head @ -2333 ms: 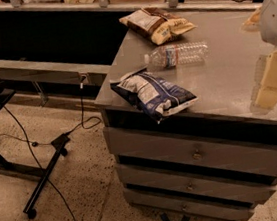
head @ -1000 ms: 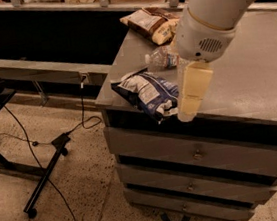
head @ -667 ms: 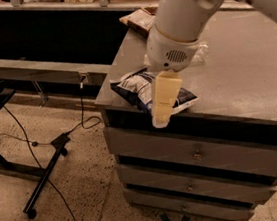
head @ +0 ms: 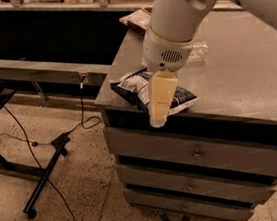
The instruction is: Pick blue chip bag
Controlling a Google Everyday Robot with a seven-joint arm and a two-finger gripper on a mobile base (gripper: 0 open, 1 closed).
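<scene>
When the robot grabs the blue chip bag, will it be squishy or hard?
Probably squishy: the blue chip bag looks puffy and crinkled, so it may dent. It seems light, so the gripper over it might nudge it off the cabinet edge.

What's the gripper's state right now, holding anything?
Gripper: over the blue chip bag at the counter's front edge; open or shut, and whether it holds anything, cannot be told.

blue chip bag (head: 131,87): crinkly glossy plastic
gripper (head: 158,120): matt cream plastic, over the bag
countertop (head: 244,69): smooth shiny grey
floor (head: 88,189): speckled, stone-like
</scene>
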